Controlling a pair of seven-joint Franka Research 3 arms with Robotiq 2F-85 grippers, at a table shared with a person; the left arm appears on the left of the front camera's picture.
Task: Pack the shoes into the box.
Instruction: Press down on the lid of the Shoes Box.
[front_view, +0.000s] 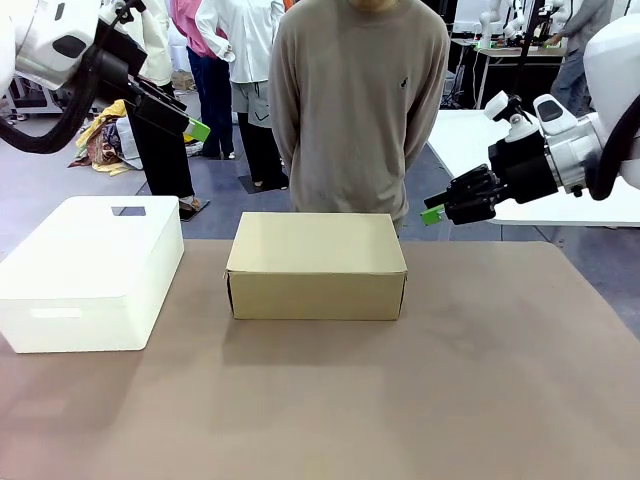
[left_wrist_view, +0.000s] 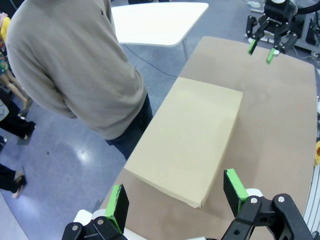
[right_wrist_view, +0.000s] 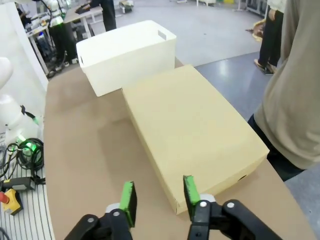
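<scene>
Box (front_view: 316, 265) shut, no print readable | left end effector (left_wrist_view: 177, 197) wide open, empty | right end effector (right_wrist_view: 159, 196) part-open, empty

Front faces the person; both wrist views share the box (front_view: 316, 265).

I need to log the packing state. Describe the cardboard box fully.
The box is plain tan cardboard, rectangular, its lid shut flat, so nothing inside can be seen. It sits square on the brown table, long side toward the robot, right of the white bin with a gap between them. The person stands just behind it. Nothing touches it but the table.
</scene>
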